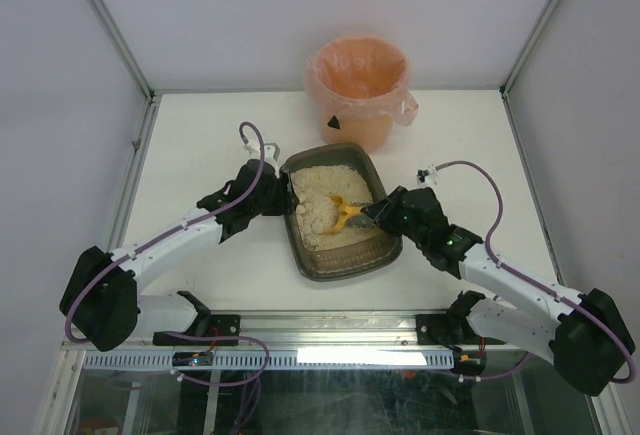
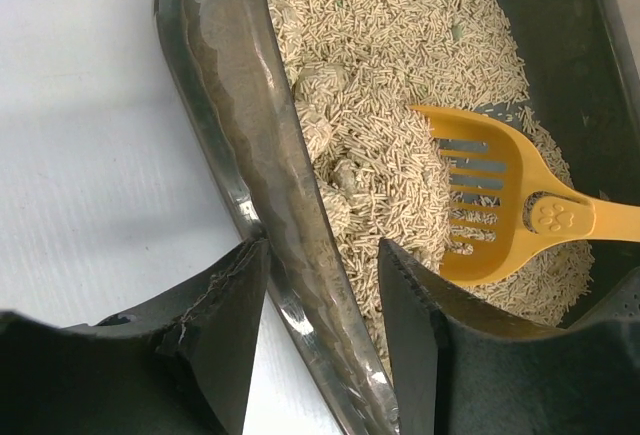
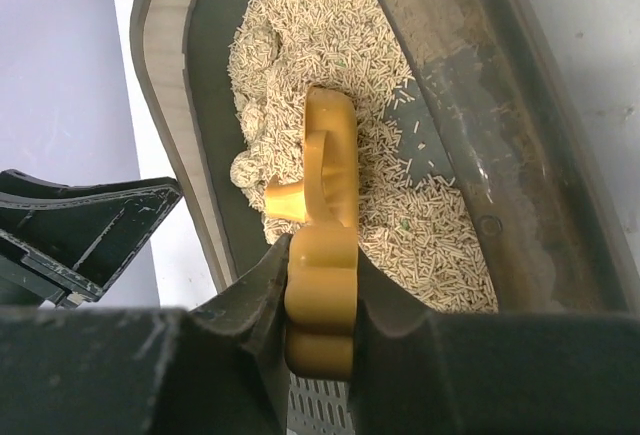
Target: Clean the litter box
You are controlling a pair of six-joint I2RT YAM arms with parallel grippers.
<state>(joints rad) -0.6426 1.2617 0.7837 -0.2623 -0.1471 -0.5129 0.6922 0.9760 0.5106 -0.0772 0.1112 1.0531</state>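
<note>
- Top view: litter box (image 1: pixel 340 271) sits on the counter (image 1: pixel 200 145), between the left hand (image 1: pixel 283 198) and the right hand (image 1: pixel 378 213). Orange bag-lined bucket (image 1: pixel 358 85) stands beyond both hands, just past the box's far end.
- Top view: yellow scoop (image 1: pixel 345 213) reaches from the right hand into the litter (image 1: pixel 320 190), toward the left hand.
- Left wrist: left hand (image 2: pixel 322 255) straddles the box's side wall, one finger (image 2: pixel 225 325) outside over the counter, the other inside. Scoop head lies on the litter ahead and right of the inner finger.
- Right wrist: right hand (image 3: pixel 322 255) is pressed onto the scoop's handle from both sides. Scoop head is edge-on straight ahead, on the litter. Box walls run on either side of the hand.
</note>
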